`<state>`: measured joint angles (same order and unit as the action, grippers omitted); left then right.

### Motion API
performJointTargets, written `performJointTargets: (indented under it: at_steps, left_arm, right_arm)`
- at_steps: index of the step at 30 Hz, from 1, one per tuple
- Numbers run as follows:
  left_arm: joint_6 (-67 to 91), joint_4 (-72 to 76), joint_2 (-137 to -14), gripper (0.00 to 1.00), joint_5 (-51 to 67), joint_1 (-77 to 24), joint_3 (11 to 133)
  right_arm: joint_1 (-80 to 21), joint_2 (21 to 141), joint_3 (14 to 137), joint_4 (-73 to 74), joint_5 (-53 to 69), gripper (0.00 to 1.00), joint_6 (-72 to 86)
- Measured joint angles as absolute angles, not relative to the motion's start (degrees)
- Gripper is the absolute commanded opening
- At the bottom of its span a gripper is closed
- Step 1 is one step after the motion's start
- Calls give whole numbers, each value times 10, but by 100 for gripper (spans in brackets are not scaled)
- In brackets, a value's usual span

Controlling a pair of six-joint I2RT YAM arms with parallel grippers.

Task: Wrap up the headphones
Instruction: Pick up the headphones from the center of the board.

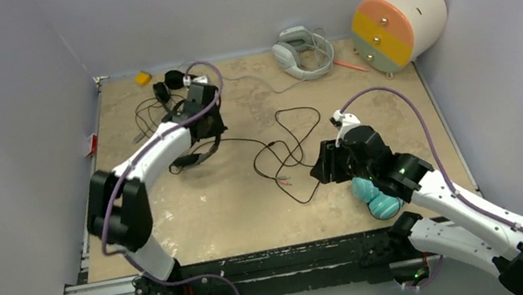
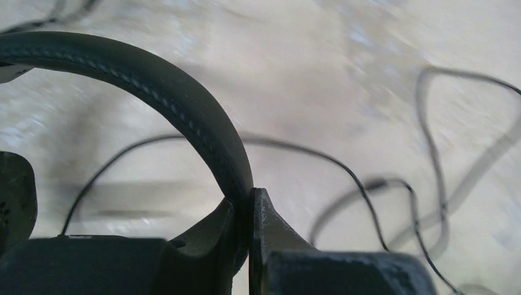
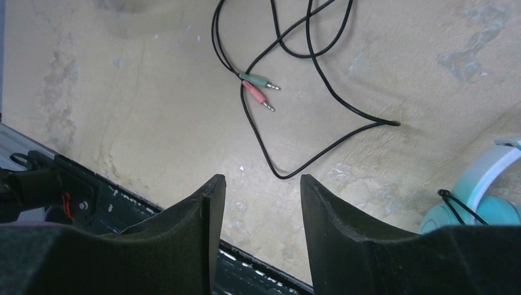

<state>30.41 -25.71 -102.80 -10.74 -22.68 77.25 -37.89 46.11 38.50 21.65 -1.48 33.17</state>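
My left gripper is shut on the stitched band of a black pair of headphones, with the band pinched between its jaws. From above, that gripper sits at the table's left middle with the black headphones hanging below it. Their thin black cord trails right and ends in green and pink plugs. My right gripper stands open with nothing between its fingers, near the table's front edge. The teal headphones lie beside it, partly under the right arm; their teal cup shows at right.
A second black pair of headphones lies at the back left beside a small yellow block. A grey-and-white headset and an orange-faced cream cylinder sit at the back right. White walls close in the table.
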Motion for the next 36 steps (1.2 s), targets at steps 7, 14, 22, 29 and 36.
performJointTargets:
  at_steps: [7, 14, 22, 29, 36]
  left_arm:
    - [358, -183, -803, 4, 1, -309, 610]
    - [476, -22, -679, 7, 207, -300, 480]
    - [697, 343, -666, 11, 416, -301, 296]
    - [813, 578, -717, 12, 463, -301, 233]
    - [881, 715, -730, 13, 477, -302, 225]
  right_arm:
    - [-379, 497, 373, 201, 11, 51, 335]
    - [-379, 479, 364, 150, 71, 52, 310]
    - [-379, 469, 341, 59, 178, 65, 293]
    - [-379, 473, 311, -23, 269, 78, 296]
    - [-402, 506, 311, -117, 311, 76, 298]
